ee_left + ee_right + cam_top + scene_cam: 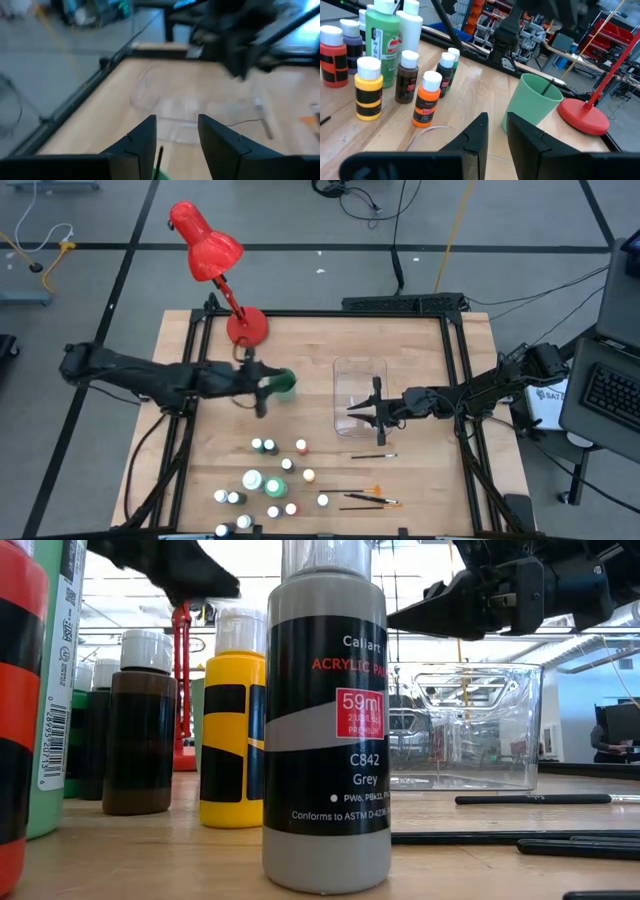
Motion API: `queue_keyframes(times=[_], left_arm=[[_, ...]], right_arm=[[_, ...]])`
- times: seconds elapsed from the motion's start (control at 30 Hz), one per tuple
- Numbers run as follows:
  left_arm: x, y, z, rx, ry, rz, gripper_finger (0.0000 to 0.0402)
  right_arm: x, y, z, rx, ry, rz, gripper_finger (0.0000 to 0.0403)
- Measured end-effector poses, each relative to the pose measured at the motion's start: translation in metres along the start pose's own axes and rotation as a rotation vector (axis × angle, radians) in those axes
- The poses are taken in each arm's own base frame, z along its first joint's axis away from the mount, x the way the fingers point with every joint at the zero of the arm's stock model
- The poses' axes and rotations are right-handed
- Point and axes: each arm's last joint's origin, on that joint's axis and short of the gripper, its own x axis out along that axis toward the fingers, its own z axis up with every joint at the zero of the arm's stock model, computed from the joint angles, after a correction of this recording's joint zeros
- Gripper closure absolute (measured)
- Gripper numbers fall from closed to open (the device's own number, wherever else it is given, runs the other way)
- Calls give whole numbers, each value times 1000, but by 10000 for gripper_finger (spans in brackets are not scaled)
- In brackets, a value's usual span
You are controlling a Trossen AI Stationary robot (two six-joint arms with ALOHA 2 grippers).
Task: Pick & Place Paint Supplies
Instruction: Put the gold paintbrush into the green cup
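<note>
Wooden table, dark frame round it. Left arm reaches in flat from the left edge, stretched along the far-middle of the table toward its centre. Left claw sits over a green cup just near-side of the red desk lamp; in the left wrist view the two fingers stand apart with a clear gap, and a thin dark stick shows low in that gap. Cannot tell whether it touches either finger, so I log the claw as released.

Right arm comes in from the right edge, also low and level, forearm pointing left. Right claw hangs above the near part of the clear plastic container. Its fingers show only a narrow slit between them, nothing visible in it; cannot tell if clenched.

Paint bottles stand clustered at the near-left of the table, white caps up: green, orange, red, dark, one large green. Low view has a grey bottle closest, yellow and brown behind it.

Brushes lie flat at near-right of the bottles, one more just near the container.
</note>
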Motion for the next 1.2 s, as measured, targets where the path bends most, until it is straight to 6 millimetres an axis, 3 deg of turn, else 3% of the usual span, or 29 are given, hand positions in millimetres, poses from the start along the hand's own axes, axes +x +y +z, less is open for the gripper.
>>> queue_keyframes(times=[0.17, 0.33, 0.57, 0.7, 0.97, 1.2], left_arm=[[-56, 9, 20, 42, -192, 75, 300], [-84, 21, 0, 58, -288, 65, 387], [-79, 27, -48, 52, -308, 60, 398], [-76, 29, -64, 60, -301, 62, 400], [-72, 27, -80, 148, -283, -133, 400], [-69, 37, -84, -9, -227, -21, 401]], right_arm=[[0, 0, 0, 1, 4, 2, 339], [0, 0, 0, 2, 2, 3, 339], [0, 0, 0, 1, 1, 2, 339], [0, 0, 0, 1, 0, 1, 339], [0, 0, 0, 0, 2, 1, 339], [0, 0, 0, -15, -4, -1, 339]])
